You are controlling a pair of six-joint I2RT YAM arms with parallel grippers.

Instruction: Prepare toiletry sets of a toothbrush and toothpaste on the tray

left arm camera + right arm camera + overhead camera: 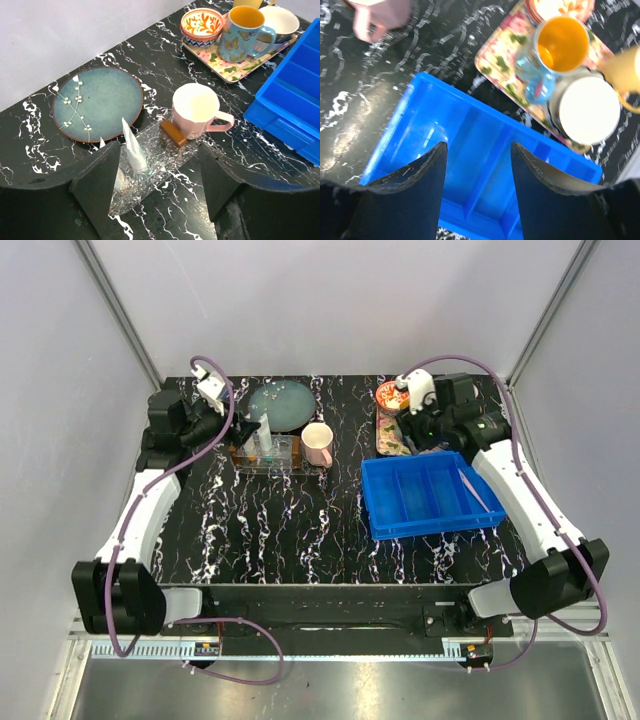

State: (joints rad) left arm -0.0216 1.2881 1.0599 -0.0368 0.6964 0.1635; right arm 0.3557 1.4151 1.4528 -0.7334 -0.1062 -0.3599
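Toothbrush (478, 490) lies slantwise in the rightmost compartment of the blue bin (400, 510), on the right half of the black marbled table (300, 540) and well apart from the tray. The right gripper (478, 146) hangs over the far part of that bin with its jaws spread wide and nothing between them; only blue plastic shows in the gap. On the left side, farther back, the left gripper (159, 150) is just as wide open and grips nothing, its two dark fingers (95, 185) standing either side of the clear tray (150, 175) without clearly touching it. The toothpaste (132, 145), a white tube, stands upright in the tray's rack with its crimped end up; a second pale tip shows just beside the left finger, too hidden to name. The rack's brown end (172, 133) sits just beside the pink mug (195, 110), whose handle points toward the bin. Behind the tray lies a teal plate (97, 102) with a white sprig pattern. At the far right, beyond the bin, a patterned tray (235, 70) carries an orange bowl (201, 22), a blue butterfly mug (240, 35) and a white bowl (277, 20).
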